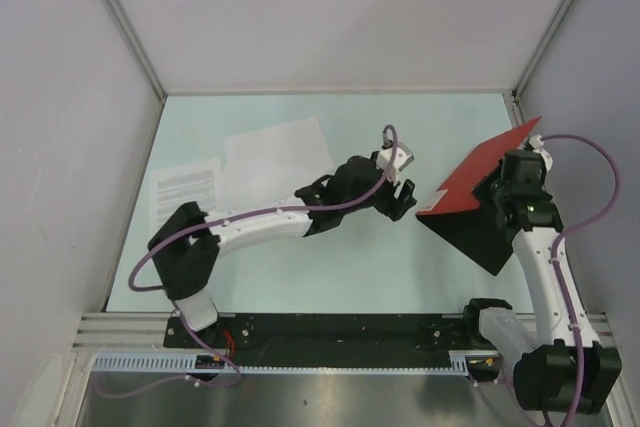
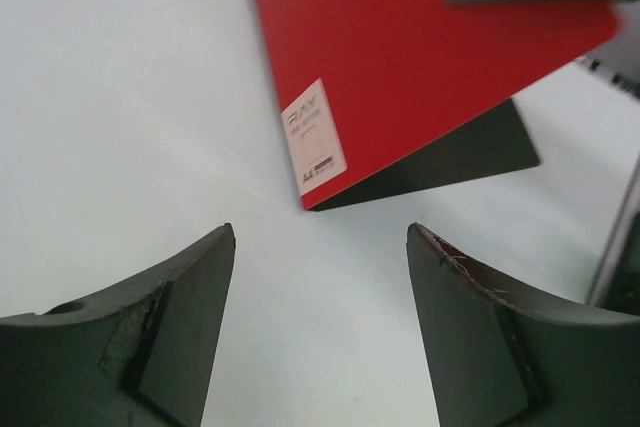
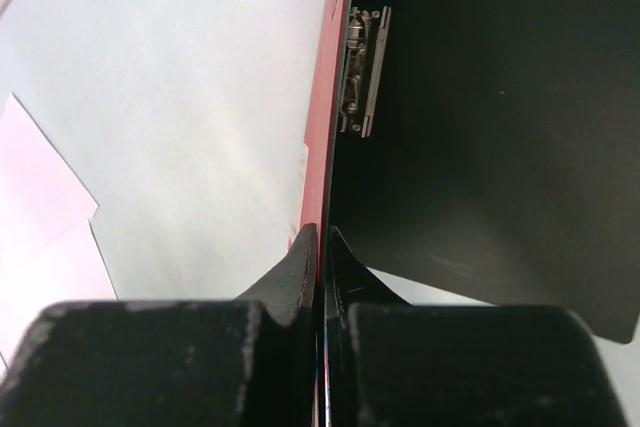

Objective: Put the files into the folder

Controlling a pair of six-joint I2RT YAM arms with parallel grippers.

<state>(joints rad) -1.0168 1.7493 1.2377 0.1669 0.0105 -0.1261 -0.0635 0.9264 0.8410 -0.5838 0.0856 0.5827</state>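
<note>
- From above, the folder [image 1: 478,169] lies open on the pale surface [image 1: 300,277]. Its red cover [image 1: 470,182] is tilted up off the black inner leaf [image 1: 482,235], which lies flat.
- The right hand [image 1: 503,179] is at the right edge of that raised cover, closed on it.
- The left hand [image 1: 404,201] hangs just beside the folder's near corner. Its fingers are spread and it holds nothing.
- The files [image 1: 272,157] lie well apart from the folder, beyond the left arm. A printed sheet [image 1: 185,187] is farthest from the folder, with blank paper beside it.
- In the left wrist view, the two dark fingers stand wide apart over bare surface. The folder's corner with its white label [image 2: 313,137] is ahead of them, not touching.
- In the right wrist view, the fingers are pinched together on the thin red edge of the cover. A metal clip [image 3: 362,72] sits on the black inside, and white sheets show far off.
</note>
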